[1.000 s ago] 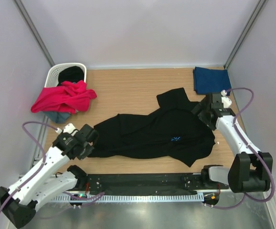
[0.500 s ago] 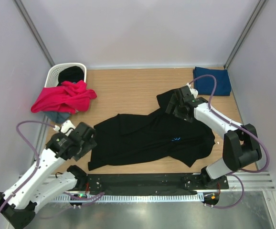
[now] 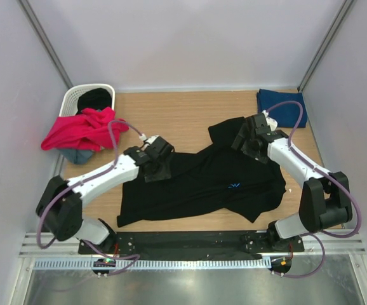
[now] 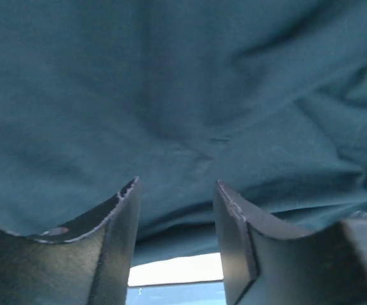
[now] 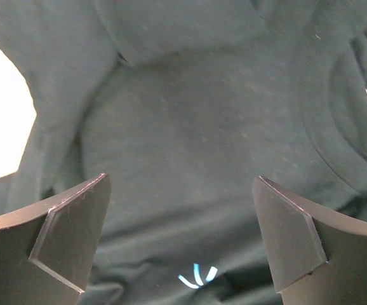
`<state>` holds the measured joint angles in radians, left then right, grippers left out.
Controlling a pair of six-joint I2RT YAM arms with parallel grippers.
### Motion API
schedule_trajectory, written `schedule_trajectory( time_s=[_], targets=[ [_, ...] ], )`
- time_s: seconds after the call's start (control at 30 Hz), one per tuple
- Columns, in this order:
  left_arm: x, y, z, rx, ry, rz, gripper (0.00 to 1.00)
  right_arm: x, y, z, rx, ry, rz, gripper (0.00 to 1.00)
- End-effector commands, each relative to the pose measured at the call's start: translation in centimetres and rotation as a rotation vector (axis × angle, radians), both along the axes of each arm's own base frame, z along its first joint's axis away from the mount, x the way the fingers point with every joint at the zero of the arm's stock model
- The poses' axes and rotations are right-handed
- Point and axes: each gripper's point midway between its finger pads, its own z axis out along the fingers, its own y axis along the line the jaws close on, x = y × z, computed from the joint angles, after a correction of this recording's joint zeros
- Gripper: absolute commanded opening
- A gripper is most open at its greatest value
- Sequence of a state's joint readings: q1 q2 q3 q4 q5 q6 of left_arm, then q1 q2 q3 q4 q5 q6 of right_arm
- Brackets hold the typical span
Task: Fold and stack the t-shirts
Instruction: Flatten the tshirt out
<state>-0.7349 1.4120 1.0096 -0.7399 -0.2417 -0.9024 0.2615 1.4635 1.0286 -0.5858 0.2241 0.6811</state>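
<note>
The large black t-shirt (image 3: pixel 196 190) lies crumpled across the middle of the table, its tiny blue chest mark (image 3: pixel 234 185) facing up. My left gripper (image 3: pixel 155 166) hovers over the shirt's upper left edge. In the left wrist view it (image 4: pixel 176 187) is open, with the cloth (image 4: pixel 183 95) beyond the fingertips and nothing between them. My right gripper (image 3: pixel 247 141) is over the shirt's upper right part, beside a sleeve (image 3: pixel 229 130). It (image 5: pixel 180 181) stands wide open above the cloth, the blue mark (image 5: pixel 196 277) just below it. A folded navy t-shirt (image 3: pixel 282 107) lies at the back right. A magenta-red t-shirt (image 3: pixel 85 130) is heaped at the back left.
The white lattice basket (image 3: pixel 75 96) stands in the back left corner with dark cloth (image 3: pixel 94 98) inside. The magenta shirt drapes over its front rim, with a grey-blue cloth (image 3: pixel 77 155) under it. Grey walls close in on both sides and the back.
My left gripper opened, let go of the black shirt's left end and swung up to its upper left edge. My right arm moved left from the table's right side onto the shirt.
</note>
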Motion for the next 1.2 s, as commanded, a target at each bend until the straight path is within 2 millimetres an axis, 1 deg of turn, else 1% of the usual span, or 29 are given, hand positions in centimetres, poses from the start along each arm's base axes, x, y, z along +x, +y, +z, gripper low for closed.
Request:
schedule_trajectory(
  time_s=[0.0,0.07,0.17,0.2,0.23,0.33,0.47,0.6,0.63,0.77,0.87,0.9,1.07,1.17],
  targets=[
    [0.9,-4.7,-0.2,-0.066,-0.031,-0.186,0.5,-0.7,-1.0,1.2,-0.017,-0.038,-0.005,1.0],
    [0.4,-5.7,-1.6,-0.039,0.001,-0.231,0.48,-0.9,-1.2,1.0,-0.026,-0.026,-0.01,1.0],
    [-0.5,-6.4,-2.9,-0.015,0.037,-0.3,0.47,-0.9,-1.3,0.9,-0.029,-0.02,-0.016,1.0],
    [-0.7,-6.5,-3.8,0.003,0.059,-0.313,0.48,-0.8,-1.3,0.9,-0.025,-0.023,-0.02,1.0],
    [-1.0,-6.4,-4.2,0.021,0.072,-0.322,0.47,-0.8,-1.2,0.8,-0.019,-0.025,-0.019,1.0],
    [-1.0,-5.7,-5.7,0.091,0.1,-0.334,0.45,-0.8,-1.0,0.8,-0.008,-0.026,-0.016,1.0],
    [-0.8,-5.6,-6.2,0.12,0.106,-0.332,0.43,-1.1,-1.3,0.6,-0.02,-0.017,-0.018,1.0],
    [-0.5,-4.8,-6.3,0.158,0.098,-0.319,0.41,-1.3,-1.3,0.5,-0.02,-0.014,-0.014,1.0],
    [-0.4,-4.4,-6.3,0.178,0.096,-0.311,0.38,-1.3,-1.3,0.4,-0.017,-0.015,-0.016,1.0],
    [-0.6,-4.0,-6.8,0.195,0.107,-0.312,0.32,-1.3,-0.8,-0.2,0.004,-0.002,-0.012,1.0],
    [-0.9,-3.8,-7.4,0.205,0.125,-0.317,0.27,-1.3,-0.6,-0.2,0.015,0.001,-0.013,1.0],
    [-0.9,-3.7,-7.4,0.209,0.128,-0.317,0.23,-1.4,-0.7,-0.2,0.014,-0.003,-0.013,1.0],
    [-1.0,-3.6,-7.3,0.21,0.122,-0.312,0.14,-1.4,-0.9,0.0,0.003,-0.009,-0.019,1.0],
    [-0.9,-3.3,-7.1,0.219,0.116,-0.303,0.0,-1.4,-0.8,0.0,0.007,-0.006,-0.018,1.0]
  ],
)
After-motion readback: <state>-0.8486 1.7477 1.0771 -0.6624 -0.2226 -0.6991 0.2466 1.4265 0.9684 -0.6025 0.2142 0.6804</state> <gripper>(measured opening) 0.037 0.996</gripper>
